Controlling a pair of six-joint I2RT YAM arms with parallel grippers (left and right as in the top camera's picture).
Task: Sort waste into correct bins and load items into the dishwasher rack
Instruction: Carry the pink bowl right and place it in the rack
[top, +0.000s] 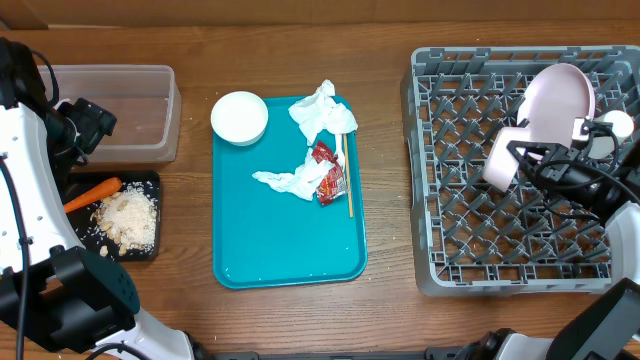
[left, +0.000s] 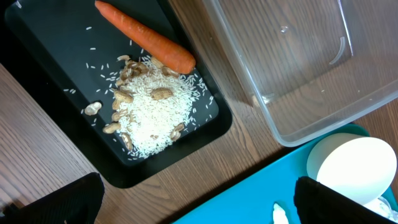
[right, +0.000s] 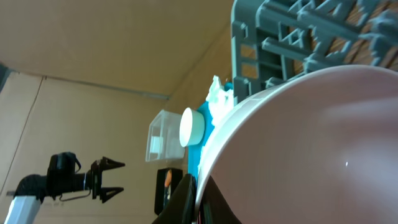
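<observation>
Right pincer (top: 518, 152), clenched on the rim of the pink bowl, holds it tilted on edge over the middle of the grey dishwasher rack (top: 440, 255), pegs directly beneath. Left pincer (top: 97, 122), spread wide and empty, hangs beside the clear tub (top: 150, 80), the nearer arm to the crumpled napkins (top: 322, 112) on the teal tray (top: 280, 250).

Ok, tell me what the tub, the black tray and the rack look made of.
Clear tub: see-through glossy plastic; the table shows through its walls.
Black tray: probably plastic, smooth with a slight sheen; could be something else.
Dishwasher rack: grey moulded plastic, matte, with a grid of uniform pegs.
</observation>
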